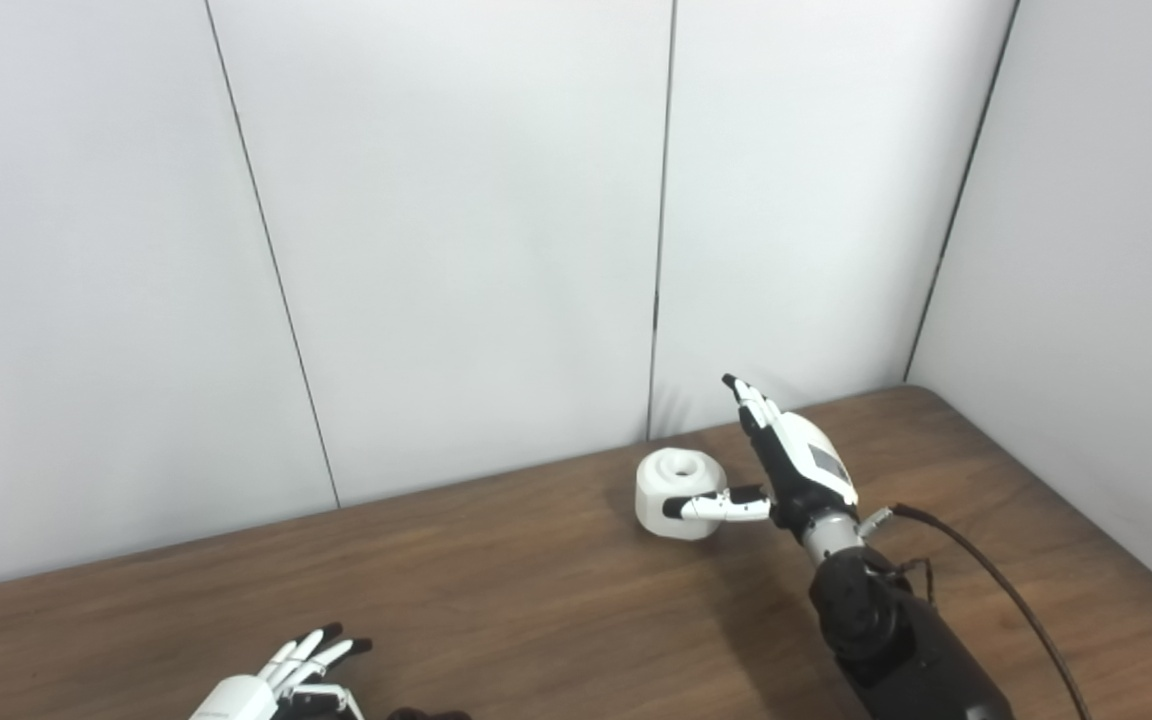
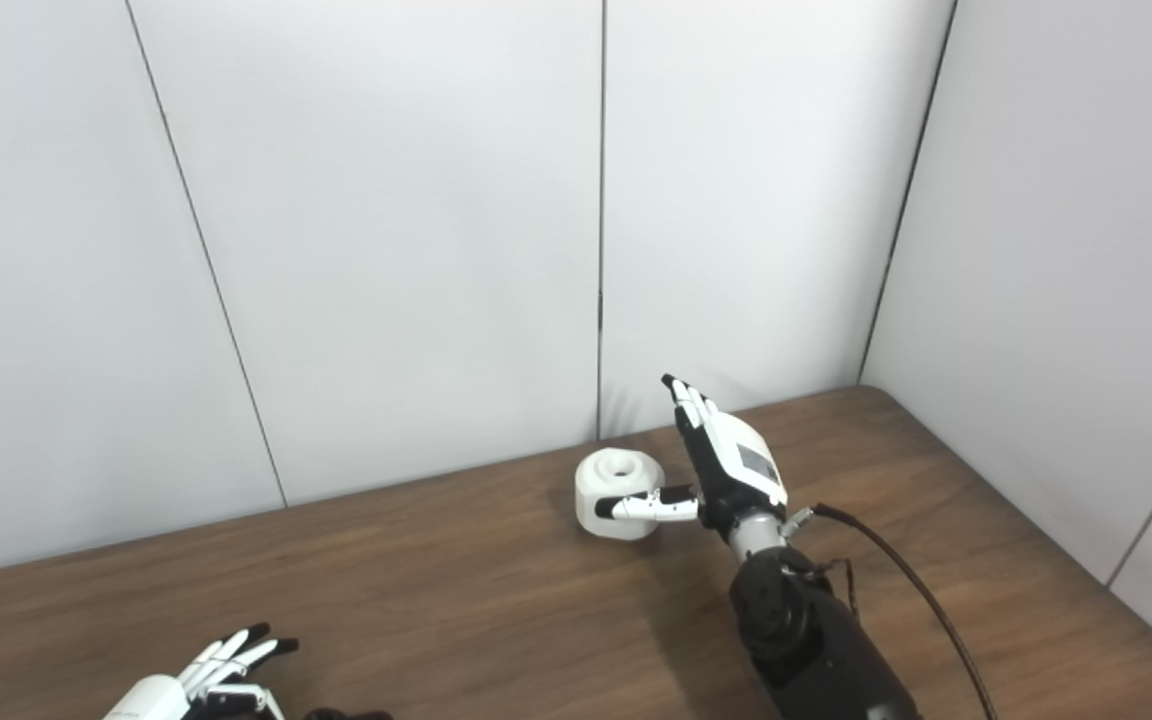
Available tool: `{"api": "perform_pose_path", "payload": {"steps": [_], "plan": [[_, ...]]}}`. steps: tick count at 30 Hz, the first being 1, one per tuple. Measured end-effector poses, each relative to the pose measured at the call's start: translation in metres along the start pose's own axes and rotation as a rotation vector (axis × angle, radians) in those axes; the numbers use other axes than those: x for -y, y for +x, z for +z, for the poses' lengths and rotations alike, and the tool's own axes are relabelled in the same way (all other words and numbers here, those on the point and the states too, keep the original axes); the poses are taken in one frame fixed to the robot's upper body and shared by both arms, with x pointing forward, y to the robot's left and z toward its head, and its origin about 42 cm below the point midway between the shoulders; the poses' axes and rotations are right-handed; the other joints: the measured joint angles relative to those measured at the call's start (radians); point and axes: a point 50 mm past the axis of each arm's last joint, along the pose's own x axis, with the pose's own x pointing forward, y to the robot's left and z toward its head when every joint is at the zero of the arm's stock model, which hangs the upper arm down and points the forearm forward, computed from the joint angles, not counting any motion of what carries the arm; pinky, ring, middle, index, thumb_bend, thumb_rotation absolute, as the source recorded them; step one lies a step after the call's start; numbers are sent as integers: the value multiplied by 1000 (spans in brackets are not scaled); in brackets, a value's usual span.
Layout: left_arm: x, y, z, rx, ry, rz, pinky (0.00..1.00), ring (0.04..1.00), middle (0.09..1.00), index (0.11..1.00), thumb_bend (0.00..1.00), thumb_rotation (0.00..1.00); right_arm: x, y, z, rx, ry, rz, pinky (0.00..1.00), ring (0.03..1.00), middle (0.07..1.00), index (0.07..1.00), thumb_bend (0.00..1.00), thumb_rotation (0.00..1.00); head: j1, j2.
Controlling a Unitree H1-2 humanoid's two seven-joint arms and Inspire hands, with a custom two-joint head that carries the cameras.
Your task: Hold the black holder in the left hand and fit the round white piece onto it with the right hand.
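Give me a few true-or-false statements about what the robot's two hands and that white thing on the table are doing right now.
1. The round white piece sits on the wooden table. True.
2. The right hand has lifted the white piece into the air. False: the hand is open beside it, thumb in front of it, and the piece rests on the table.
3. The left hand is low at the near edge, far from the white piece. True.
4. The white piece is already fitted on the black holder. False: they lie well apart; only a dark sliver shows by the left hand.
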Motion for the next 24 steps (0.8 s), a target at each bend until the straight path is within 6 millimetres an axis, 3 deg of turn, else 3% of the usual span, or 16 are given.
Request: {"api": "perform_pose_path", "payload": {"steps": [11, 17, 20, 22, 24], "plan": [[0, 0, 0, 2, 0, 1, 1000, 1000, 928, 482, 518, 48, 1, 0, -1, -6, 39, 20, 890, 1000, 990, 480, 518, 130, 3, 5], [0, -1, 1, 1, -1, 2, 1000, 1000, 919, 482, 518, 48, 1, 0, 0, -5, 69, 18, 914, 1000, 999, 481, 518, 132, 3, 5], [0, -1, 1, 1, -1, 2, 1000, 1000, 922, 482, 518, 47, 0, -1, -1, -8, 78, 21, 850, 1000, 1000, 494, 517, 143, 3, 5], [0, -1, 1, 1, -1, 2, 1000, 1000, 923, 482, 518, 47, 0, -2, 0, -5, 78, 27, 807, 1000, 1000, 708, 749, 229, 2, 5], [0, -1, 1, 1, -1, 2, 1000, 1000, 924, 482, 518, 47, -1, -2, 0, -2, 73, 37, 768, 1000, 1000, 858, 858, 384, 2, 6]]}}
